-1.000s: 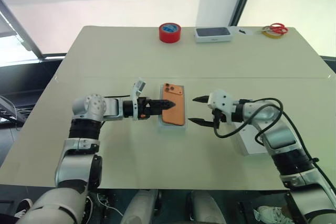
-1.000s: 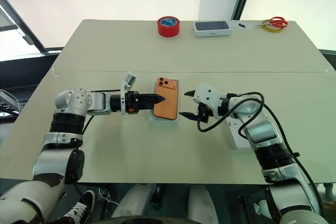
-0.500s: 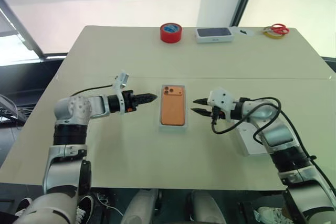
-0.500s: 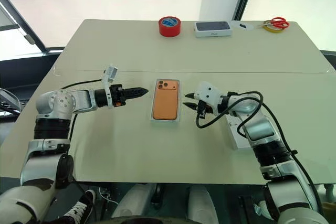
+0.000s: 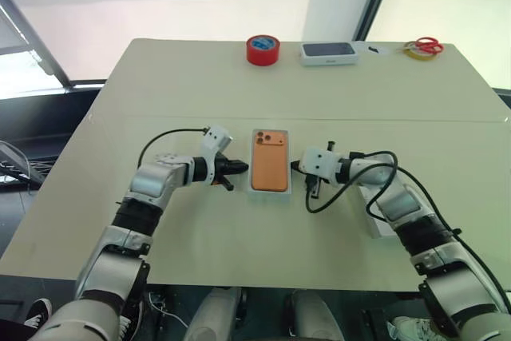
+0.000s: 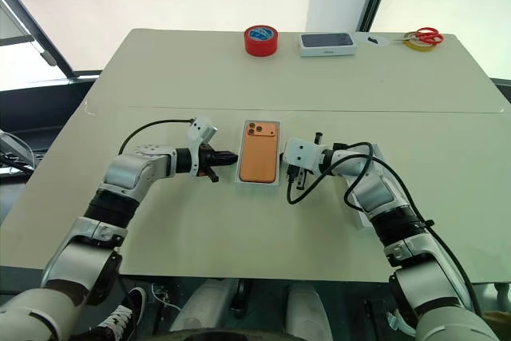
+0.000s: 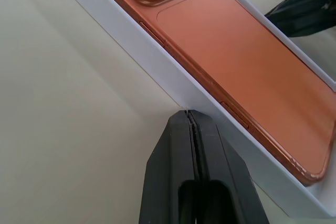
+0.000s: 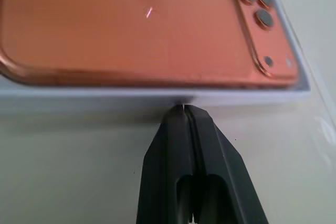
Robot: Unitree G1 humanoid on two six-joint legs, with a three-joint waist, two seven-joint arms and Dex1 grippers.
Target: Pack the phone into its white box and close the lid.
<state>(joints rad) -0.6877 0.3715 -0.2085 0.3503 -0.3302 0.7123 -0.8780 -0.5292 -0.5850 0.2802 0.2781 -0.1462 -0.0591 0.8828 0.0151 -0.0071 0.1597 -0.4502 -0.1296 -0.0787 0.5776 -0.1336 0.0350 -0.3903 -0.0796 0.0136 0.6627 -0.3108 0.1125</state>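
The left end effector [image 5: 231,168] was seen clenched, its two black fingers [image 7: 191,145] pressed together with nothing between them. Its tip was held against the outer wall of the white box [image 7: 157,59], at the box's left long side. Just past that tip, the phone [image 5: 270,168] was found lying back up inside the box, its camera cluster at the far end. On the opposite side of the box, the right end effector [image 8: 184,109] was likewise seen clenched and empty, its tip set against the box's right long wall. The box with the phone was thus placed between the two tips, on the surface [image 5: 200,85]. The lid [image 5: 375,217] was seen near the right arm, partly hidden by it. Well beyond both end effectors, at the far edge, a red tape roll [image 5: 262,49], a dark-topped white box [image 5: 328,53] and scissors [image 5: 421,44] were laid out.
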